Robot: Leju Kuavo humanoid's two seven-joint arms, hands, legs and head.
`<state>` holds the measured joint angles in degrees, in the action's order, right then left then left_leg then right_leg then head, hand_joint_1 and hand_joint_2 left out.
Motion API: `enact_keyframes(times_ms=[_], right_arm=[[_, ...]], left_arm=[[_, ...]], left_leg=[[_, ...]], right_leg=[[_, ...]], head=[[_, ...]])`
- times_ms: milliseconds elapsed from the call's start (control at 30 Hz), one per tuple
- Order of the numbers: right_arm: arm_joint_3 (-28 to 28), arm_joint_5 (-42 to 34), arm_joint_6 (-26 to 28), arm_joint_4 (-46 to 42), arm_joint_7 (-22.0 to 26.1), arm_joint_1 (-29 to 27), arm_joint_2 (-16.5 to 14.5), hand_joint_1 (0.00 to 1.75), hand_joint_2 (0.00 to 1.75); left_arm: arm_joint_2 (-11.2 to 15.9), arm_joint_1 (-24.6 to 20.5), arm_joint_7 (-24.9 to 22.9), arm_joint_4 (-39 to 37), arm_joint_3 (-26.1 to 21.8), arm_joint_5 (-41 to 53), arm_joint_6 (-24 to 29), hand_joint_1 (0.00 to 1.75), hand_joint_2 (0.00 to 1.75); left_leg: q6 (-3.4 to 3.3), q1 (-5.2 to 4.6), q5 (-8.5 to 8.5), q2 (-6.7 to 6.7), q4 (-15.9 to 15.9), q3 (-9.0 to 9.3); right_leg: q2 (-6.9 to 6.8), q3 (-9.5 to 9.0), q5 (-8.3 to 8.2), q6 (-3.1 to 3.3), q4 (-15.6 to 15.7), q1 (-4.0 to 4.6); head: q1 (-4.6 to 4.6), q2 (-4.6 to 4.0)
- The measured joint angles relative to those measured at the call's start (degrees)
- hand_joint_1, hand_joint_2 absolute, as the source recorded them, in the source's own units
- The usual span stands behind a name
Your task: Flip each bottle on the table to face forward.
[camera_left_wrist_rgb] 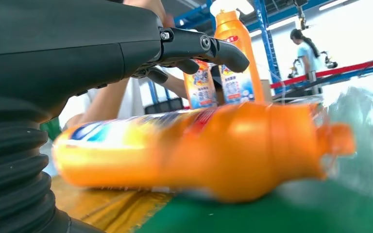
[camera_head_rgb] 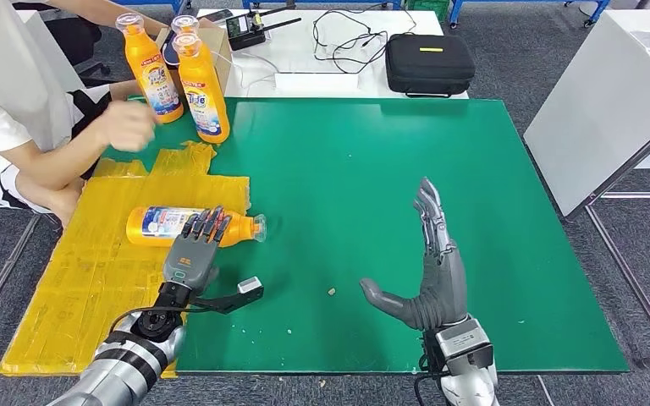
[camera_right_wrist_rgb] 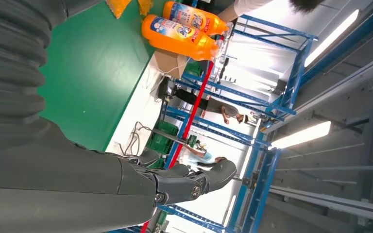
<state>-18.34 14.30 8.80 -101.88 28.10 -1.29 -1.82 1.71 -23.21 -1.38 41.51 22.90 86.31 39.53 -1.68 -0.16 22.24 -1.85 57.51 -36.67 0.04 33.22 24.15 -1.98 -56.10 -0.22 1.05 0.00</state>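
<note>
Four orange bottles sit on your green table (camera_head_rgb: 372, 169): three upright bottles (camera_head_rgb: 205, 89) stand at the far left corner beside a person's hand (camera_head_rgb: 125, 125), and a lying bottle (camera_head_rgb: 188, 226) rests on its side on the yellow sheet (camera_head_rgb: 85, 271), cap toward the table's middle. Your left robot hand (camera_head_rgb: 193, 252) hovers open over the lying bottle's middle, not gripping it. Your right robot hand (camera_head_rgb: 427, 271) hovers open over bare green, fingers straight, thumb out, holding nothing.
</note>
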Motion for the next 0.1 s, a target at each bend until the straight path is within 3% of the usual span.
enact_keyframes(times_ms=[100], right_arm=[[0.01,0.95,1.01,0.00,-0.14,-0.35,0.03,0.00,1.75]], left_arm=[[-0.26,2.34,6.20,4.42,-1.27,-5.81,0.39,0.00,1.75]], left_leg=[[0.00,0.00,0.00,0.02,0.01,-0.02]], right_leg=[[0.00,0.04,0.00,0.00,0.00,-0.01]], head=[[0.01,0.00]])
